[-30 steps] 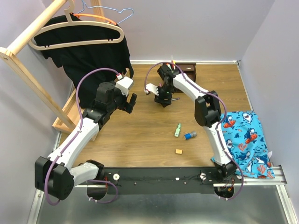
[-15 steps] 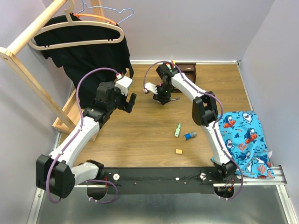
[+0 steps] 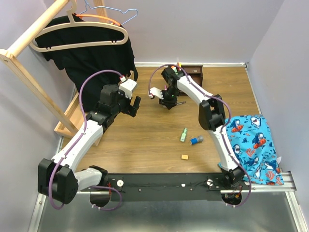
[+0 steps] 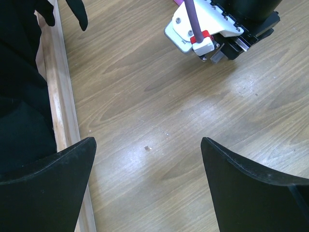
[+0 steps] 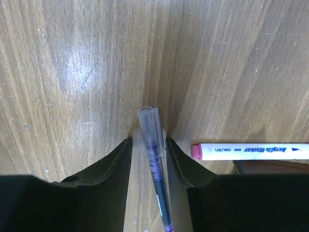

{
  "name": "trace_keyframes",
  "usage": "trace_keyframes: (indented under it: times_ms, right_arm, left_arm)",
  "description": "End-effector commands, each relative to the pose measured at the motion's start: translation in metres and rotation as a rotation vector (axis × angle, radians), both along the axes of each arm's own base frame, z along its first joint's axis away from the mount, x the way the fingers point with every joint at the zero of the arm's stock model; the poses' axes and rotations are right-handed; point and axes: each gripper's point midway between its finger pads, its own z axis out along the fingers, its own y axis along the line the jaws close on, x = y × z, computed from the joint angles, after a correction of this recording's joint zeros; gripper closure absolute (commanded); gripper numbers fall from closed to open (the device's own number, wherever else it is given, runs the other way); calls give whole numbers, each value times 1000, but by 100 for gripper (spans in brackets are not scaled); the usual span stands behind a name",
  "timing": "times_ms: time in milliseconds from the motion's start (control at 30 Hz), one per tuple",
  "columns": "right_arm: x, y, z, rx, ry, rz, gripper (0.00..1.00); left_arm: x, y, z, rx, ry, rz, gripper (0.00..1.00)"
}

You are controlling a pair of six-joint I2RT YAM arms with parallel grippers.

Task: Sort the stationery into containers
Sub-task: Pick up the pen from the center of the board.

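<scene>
My right gripper (image 3: 167, 103) is down on the table in front of the dark brown organizer (image 3: 193, 72). In the right wrist view its jaws (image 5: 148, 142) are closing around a purple pen (image 5: 155, 159), fingertips at the wood. A white marker with a pink end (image 5: 246, 151) lies just right of it and also shows in the top view (image 3: 180, 102). A green highlighter (image 3: 184, 134), a blue-capped tube (image 3: 195, 140) and an orange eraser (image 3: 184, 156) lie in the middle of the table. My left gripper (image 3: 133, 107) is open and empty above bare wood (image 4: 147, 164).
A blue fish-print cloth (image 3: 253, 145) lies at the right edge. A wooden clothes rack (image 3: 29, 72) with a black garment (image 3: 96, 58) stands at the left; its base rail (image 4: 60, 106) runs beside my left gripper. The right arm's wrist (image 4: 217, 24) sits ahead of the left gripper.
My right gripper has shifted slightly near the organizer and stays low over the purple pen. The left arm has barely moved.
</scene>
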Motion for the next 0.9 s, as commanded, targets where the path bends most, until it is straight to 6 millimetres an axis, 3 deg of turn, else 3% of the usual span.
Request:
trace_keyframes:
  times_ms: [0, 233, 433, 567, 600, 667, 700, 867]
  right_arm:
    - [-39, -17, -44, -116, 154, 43, 60]
    - [-52, -24, -61, -179, 210, 22, 73]
    - [-52, -14, -50, -156, 196, -22, 88]
    - [-51, 3, -10, -56, 191, -95, 92]
    - [-46, 10, 12, -12, 161, -113, 94]
    - [-46, 23, 36, 59, 168, -182, 98]
    - [-41, 31, 61, 120, 128, -208, 99]
    - [-38, 55, 126, 343, 100, -365, 99]
  left_arm:
    - [6, 1, 5, -21, -15, 22, 1]
    - [5, 1, 7, -21, -17, 20, 1]
    - [3, 0, 6, -23, -11, 20, 1]
    - [3, 1, 7, -26, -14, 26, 1]
    - [4, 1, 7, -25, -16, 27, 1]
    - [3, 2, 5, -22, -14, 32, 1]
    - [3, 2, 4, -25, -11, 35, 1]
    - [2, 1, 4, -41, -7, 43, 1]
